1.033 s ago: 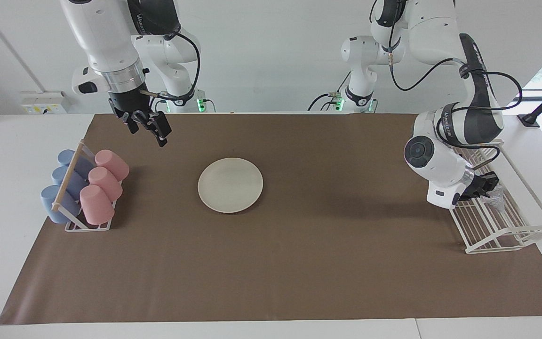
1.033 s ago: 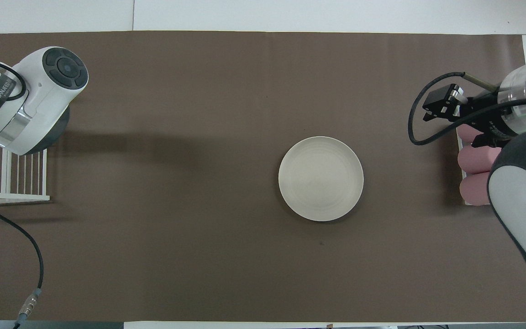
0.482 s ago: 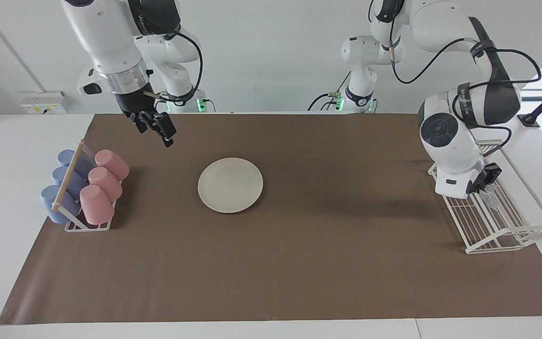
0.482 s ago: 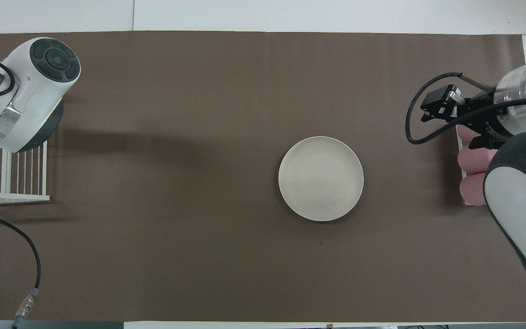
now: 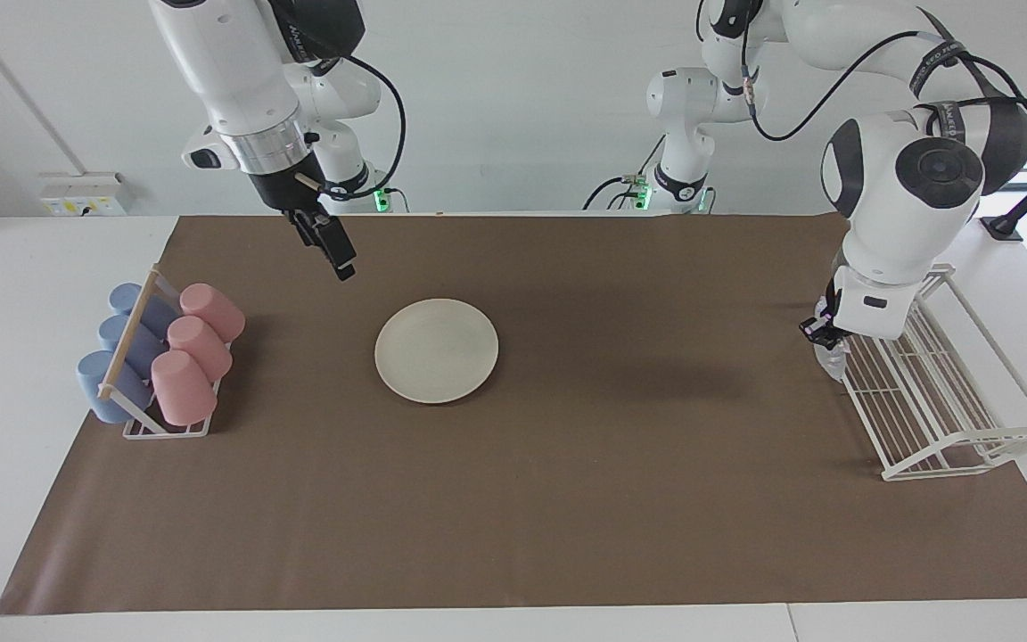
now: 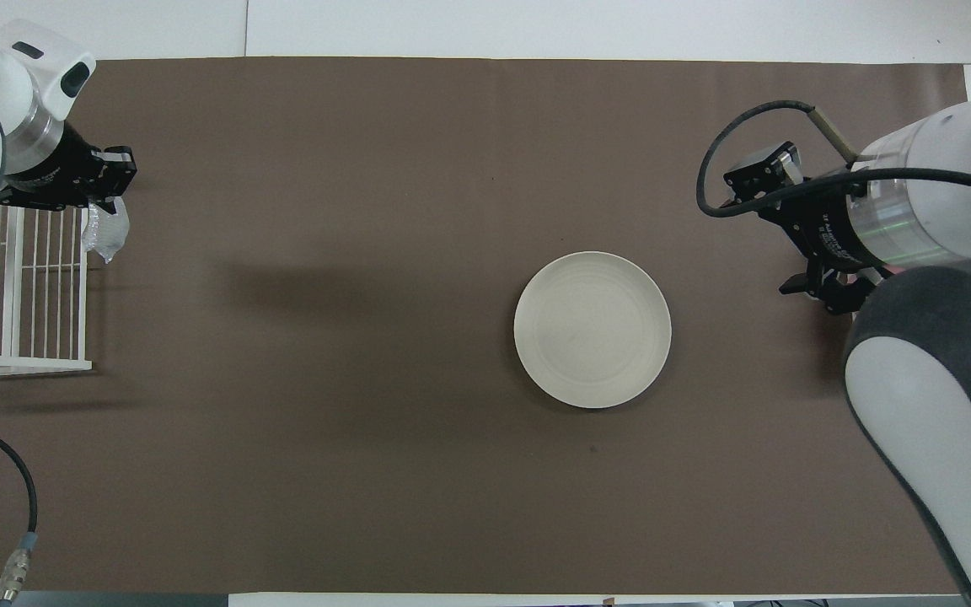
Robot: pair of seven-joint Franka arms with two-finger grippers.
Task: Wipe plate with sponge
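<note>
The cream-white plate (image 5: pixel 436 349) lies on the brown mat near the table's middle, a little toward the right arm's end; it also shows in the overhead view (image 6: pixel 592 330). My left gripper (image 5: pixel 821 334) (image 6: pixel 106 190) is shut on the silvery sponge (image 5: pixel 830 361) (image 6: pixel 104 232) and holds it in the air at the edge of the white wire rack (image 5: pixel 941 401), on the rack's plate side. My right gripper (image 5: pixel 341 260) (image 6: pixel 776 202) hangs in the air over the mat between the cup rack and the plate, and holds nothing.
The wire rack (image 6: pixel 13 295) stands at the left arm's end of the mat. A cup rack (image 5: pixel 135 415) with pink cups (image 5: pixel 197 343) and blue cups (image 5: pixel 117 348) stands at the right arm's end. The right arm's forearm (image 6: pixel 932 405) covers the cups in the overhead view.
My left gripper has lifted out of the wire rack with the sponge, and its wrist has swung up and around. My right gripper has turned and moved from near the cups toward the table's middle.
</note>
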